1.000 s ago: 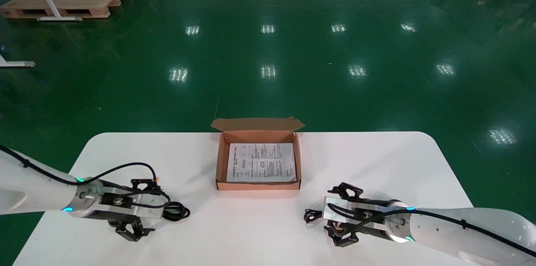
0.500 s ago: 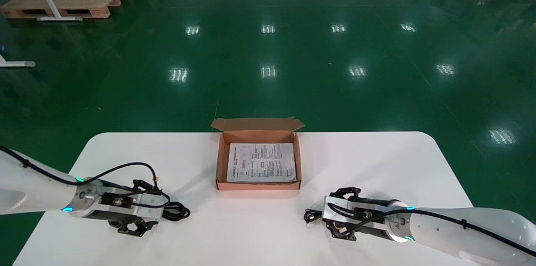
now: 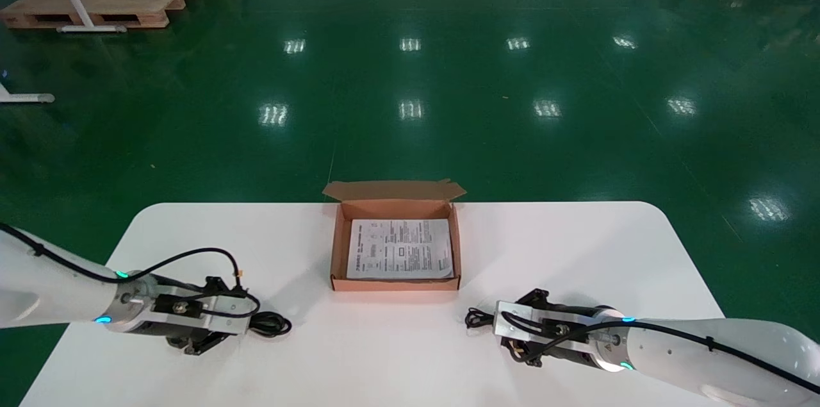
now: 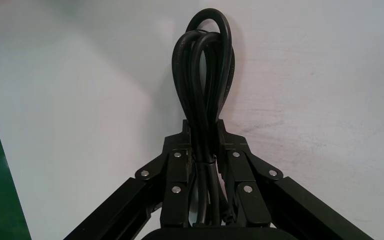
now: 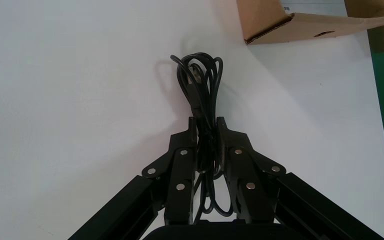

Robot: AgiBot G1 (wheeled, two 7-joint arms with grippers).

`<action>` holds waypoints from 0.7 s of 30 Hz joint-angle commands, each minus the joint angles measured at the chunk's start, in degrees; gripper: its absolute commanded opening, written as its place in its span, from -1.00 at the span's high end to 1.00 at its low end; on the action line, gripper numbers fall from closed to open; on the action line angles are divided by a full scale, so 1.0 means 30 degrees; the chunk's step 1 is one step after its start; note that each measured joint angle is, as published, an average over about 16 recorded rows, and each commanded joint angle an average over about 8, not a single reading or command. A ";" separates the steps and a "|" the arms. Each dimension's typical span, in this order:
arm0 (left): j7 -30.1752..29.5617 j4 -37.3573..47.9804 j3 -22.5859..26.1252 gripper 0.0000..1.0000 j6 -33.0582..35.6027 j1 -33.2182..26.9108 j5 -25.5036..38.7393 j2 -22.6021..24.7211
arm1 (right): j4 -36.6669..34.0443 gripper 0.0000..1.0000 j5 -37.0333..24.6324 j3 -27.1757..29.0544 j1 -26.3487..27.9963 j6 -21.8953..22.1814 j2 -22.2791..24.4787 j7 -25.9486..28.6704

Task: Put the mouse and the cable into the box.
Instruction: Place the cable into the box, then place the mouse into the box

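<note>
Grip closed both sides: my left gripper [image 4: 203, 132] clamps the thick black coiled cable [image 4: 203, 70], my right gripper [image 5: 206, 129] the thin black cable bundle [image 5: 198, 80]; the open brown cardboard box [image 3: 334, 259] lies forward between them.

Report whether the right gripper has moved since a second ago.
Yes. The right gripper has shut on the thin cable, its far finger drawing away from the box; its body kept its place.
</note>
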 commanded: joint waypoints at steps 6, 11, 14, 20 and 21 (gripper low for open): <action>0.0002 0.0004 0.0002 1.00 0.0000 0.0002 0.0004 0.0002 | 0.0002 1.00 -0.0004 -0.0001 -0.0001 -0.0004 -0.0001 0.0001; 0.0037 -0.0028 0.0004 1.00 -0.0037 -0.0056 0.0015 -0.0064 | 0.0000 1.00 -0.0047 -0.0001 0.0010 0.0030 0.0094 -0.0060; 0.0043 -0.0129 -0.0110 1.00 0.0100 -0.0434 -0.0129 -0.0393 | -0.0128 1.00 -0.0207 0.0047 0.0111 0.0278 0.0461 -0.0220; -0.0042 -0.0695 -0.1046 1.00 0.1401 -0.2214 -0.1477 -0.1278 | -0.1389 1.00 -0.0325 0.0694 0.1771 0.1342 0.1487 -0.0034; -0.0033 -0.0806 -0.1293 1.00 0.1626 -0.2466 -0.1849 -0.1275 | -0.1714 1.00 -0.0271 0.0875 0.2306 0.1595 0.1562 0.0059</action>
